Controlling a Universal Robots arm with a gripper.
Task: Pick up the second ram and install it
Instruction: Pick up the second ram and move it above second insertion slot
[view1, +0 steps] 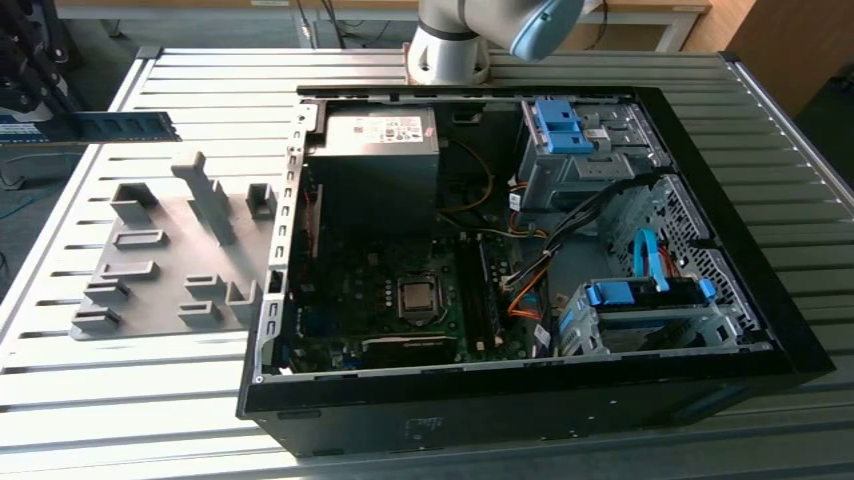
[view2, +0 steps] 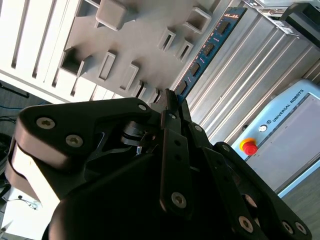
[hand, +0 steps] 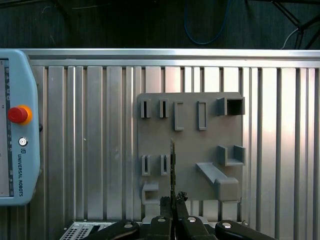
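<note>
The second ram (view1: 123, 127), a long blue-green stick with black chips, hangs in the air at the exterior view's far left, above the table beyond the grey holder block (view1: 174, 250). In the second wrist view the ram (view2: 210, 45) sticks out from my gripper (view2: 172, 100), which is shut partway along it. The first wrist view shows the ram (hand: 172, 167) edge-on, rising from the gripper (hand: 173, 204) over the holder block (hand: 200, 150).
An open black computer case (view1: 747, 330) lies on the slatted metal table (view1: 200, 90), its motherboard (view1: 400, 290) exposed with dark memory slots (view1: 489, 290). The arm's base (view1: 447, 50) stands behind the case. A teach pendant (hand: 15, 125) with a red button lies beside the block.
</note>
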